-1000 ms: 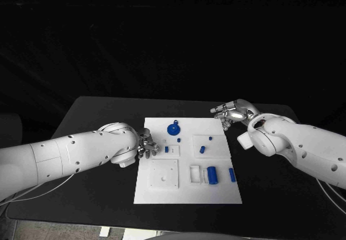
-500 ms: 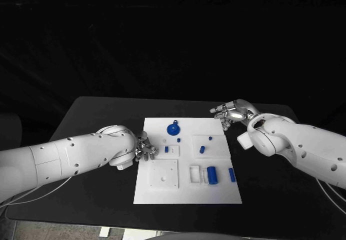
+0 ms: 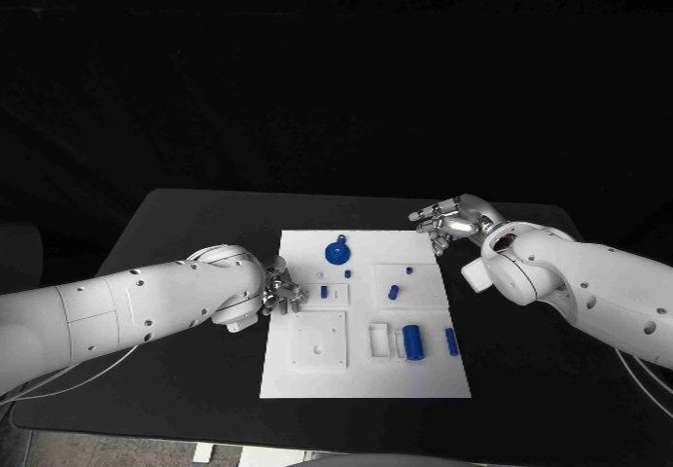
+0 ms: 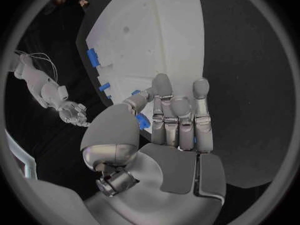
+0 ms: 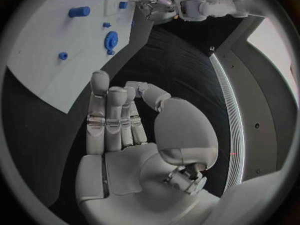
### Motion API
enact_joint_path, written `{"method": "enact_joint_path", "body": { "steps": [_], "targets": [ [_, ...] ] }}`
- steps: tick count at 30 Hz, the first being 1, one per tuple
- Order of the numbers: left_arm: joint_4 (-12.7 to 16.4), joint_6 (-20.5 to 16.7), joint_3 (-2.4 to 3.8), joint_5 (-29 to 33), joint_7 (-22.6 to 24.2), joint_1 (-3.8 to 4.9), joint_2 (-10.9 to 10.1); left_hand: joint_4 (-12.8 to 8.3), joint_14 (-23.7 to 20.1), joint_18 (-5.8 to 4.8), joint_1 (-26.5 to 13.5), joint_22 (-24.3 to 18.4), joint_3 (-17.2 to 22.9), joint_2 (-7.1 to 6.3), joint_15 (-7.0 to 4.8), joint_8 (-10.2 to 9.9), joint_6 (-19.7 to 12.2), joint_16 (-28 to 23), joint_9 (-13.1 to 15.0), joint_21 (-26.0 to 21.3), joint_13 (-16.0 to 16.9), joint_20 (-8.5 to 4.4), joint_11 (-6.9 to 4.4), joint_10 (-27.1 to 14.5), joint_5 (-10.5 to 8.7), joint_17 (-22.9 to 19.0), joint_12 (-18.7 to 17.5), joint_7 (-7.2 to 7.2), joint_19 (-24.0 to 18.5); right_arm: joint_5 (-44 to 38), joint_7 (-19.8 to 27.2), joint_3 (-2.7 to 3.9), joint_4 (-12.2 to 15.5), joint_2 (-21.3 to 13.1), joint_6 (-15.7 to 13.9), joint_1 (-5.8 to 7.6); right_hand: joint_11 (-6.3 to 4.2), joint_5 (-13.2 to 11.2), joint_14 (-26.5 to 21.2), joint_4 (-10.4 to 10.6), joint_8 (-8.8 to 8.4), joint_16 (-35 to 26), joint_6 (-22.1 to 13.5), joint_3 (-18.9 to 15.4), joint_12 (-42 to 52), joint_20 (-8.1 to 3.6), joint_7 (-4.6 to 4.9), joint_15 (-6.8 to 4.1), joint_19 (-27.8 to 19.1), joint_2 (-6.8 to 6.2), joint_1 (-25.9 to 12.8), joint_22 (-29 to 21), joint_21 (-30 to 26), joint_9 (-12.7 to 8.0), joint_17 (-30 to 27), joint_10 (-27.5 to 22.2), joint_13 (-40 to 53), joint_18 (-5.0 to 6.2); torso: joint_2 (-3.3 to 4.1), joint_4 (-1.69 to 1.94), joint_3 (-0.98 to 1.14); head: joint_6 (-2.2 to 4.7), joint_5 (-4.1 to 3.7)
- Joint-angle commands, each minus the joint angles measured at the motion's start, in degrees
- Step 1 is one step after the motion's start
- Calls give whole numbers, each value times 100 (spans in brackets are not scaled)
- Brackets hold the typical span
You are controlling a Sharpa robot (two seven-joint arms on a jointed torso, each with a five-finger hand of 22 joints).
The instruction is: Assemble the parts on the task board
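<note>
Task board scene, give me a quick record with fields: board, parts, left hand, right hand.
board: white task board in the middle of the black table
parts: blue gear-like disc at the far end; blue cylinder on the robot's right
left hand: left hand at the board's left edge, fingers beside a small blue part
right hand: right hand off the board's far right corner, holding nothing

A black worktop with rounded far corners stands against a wholly dark backdrop, where no wall or window can be made out. Past the worktop's near edge, a strip of pale speckled floor shows at its near left corner. Thin pale cables trail over the worktop's left edge.
</note>
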Motion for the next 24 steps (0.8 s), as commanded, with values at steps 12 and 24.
{"method": "enact_joint_path", "body": {
  "steps": [12, 24],
  "targets": [
    [177, -197, 142, 86, 158, 215, -277, 400, -32, -60, 846, 49, -1371, -135, 133, -15, -712, -334, -1224, -352, -121, 88, 84, 244, -642, -124, -603, 215, 78, 23, 30, 3, -48, 2, 100, -5, -12, 25, -43, 13, -25, -33, -32, 17, -22, 7, 38, 14, -40, -24, 45, 103, 30, -8, -1, -34, -9, 110, -3, 1, 1, 110, 30],
    [89, -224, 244, 158, 220, 697, -556, 356, -225, 17, 1870, -151, -2497, -27, 315, -22, -971, -959, -1859, -1015, -615, 261, 282, 42, -874, -308, -1992, 424, 38, 56, 38, 3, -102, 9, 101, -5, -10, 26, -43, 14, -25, -33, -45, 12, -23, 8, 41, 15, -40, -26, 42, 101, 27, -8, -1, -36, -10, 109, 0, -2, 2, 247, 116]
  ]
}}
